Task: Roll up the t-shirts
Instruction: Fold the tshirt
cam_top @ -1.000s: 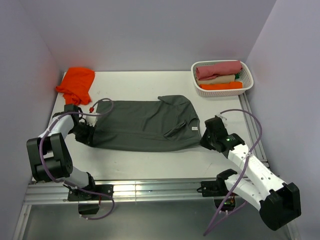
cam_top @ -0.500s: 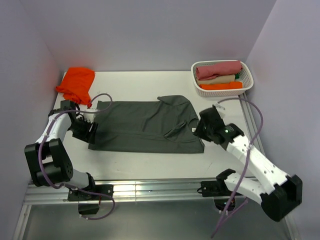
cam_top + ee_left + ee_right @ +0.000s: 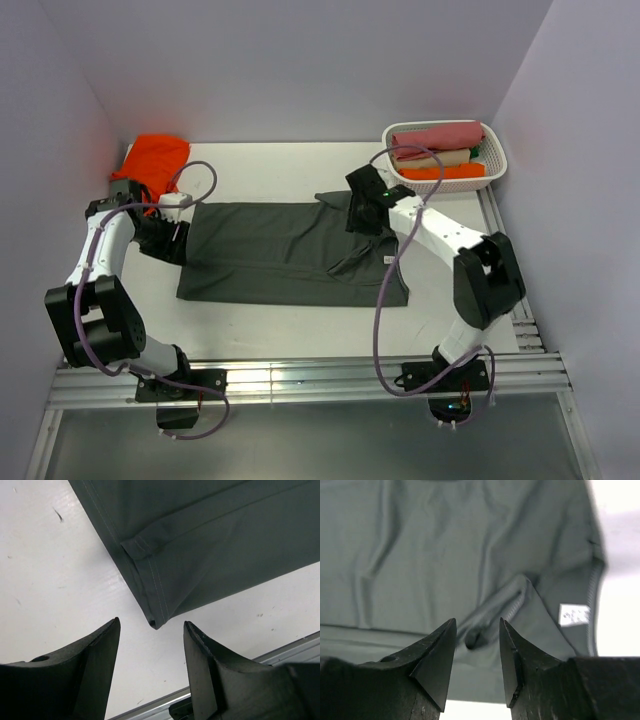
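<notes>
Charcoal t-shirt lies flat on the surface, hem corner just ahead of the released left pincer, folded sleeve below the released right pincer; orange t-shirt heaped near the left. Pinching only 1 layer could skew the roll.

One camera high behind the arms, two cameras close over the cloth

The top view looks down from above and behind the arm bases, far enough to hold the whole white table, both arms and the walls. The left wrist camera looks steeply down past the left gripper, very near to the table, at a hem corner of the charcoal-grey t-shirt. The right wrist camera looks down past the right gripper, also very near, at the collar end with the white label. All three views share this one t-shirt; the two wrist views show opposite ends of it
</notes>
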Tool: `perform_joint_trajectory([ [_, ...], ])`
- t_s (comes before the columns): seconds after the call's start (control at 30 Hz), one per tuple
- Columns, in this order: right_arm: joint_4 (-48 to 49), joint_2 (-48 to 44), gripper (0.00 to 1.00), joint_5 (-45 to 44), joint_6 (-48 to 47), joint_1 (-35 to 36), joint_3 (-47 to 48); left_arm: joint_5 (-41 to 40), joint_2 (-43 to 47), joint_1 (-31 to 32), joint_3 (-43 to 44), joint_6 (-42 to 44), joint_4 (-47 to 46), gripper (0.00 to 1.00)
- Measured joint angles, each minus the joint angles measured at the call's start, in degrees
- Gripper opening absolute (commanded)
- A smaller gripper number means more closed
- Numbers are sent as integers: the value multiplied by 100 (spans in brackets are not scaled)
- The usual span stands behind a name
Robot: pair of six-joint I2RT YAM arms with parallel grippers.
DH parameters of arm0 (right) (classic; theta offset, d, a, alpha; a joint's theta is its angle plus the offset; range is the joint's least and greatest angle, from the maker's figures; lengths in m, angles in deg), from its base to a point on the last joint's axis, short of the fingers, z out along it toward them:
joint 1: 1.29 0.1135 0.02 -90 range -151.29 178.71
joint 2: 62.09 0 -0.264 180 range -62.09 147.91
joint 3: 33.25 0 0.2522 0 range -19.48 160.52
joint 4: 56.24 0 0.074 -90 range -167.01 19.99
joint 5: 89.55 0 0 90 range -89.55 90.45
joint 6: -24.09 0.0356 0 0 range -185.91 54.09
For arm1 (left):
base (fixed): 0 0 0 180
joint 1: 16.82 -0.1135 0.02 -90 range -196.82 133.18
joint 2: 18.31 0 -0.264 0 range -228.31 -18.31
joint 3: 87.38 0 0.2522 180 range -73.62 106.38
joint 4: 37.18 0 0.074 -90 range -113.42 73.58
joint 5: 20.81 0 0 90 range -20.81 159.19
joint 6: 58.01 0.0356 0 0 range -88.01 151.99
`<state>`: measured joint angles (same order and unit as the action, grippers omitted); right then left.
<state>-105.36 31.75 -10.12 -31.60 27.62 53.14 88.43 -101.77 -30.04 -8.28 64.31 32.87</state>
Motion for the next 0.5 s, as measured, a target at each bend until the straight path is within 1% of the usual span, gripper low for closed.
perform_joint_trajectory([
  [0.17,162,623,47,273,-177,11,42,81,-262,-2,142,-70,0,57],
  [0.33,313,671,48,485,-223,72,-129,120,-350,0,142,-155,-4,57],
  [0.5,452,671,49,592,-210,289,-302,168,-352,0,142,-170,-7,56],
])
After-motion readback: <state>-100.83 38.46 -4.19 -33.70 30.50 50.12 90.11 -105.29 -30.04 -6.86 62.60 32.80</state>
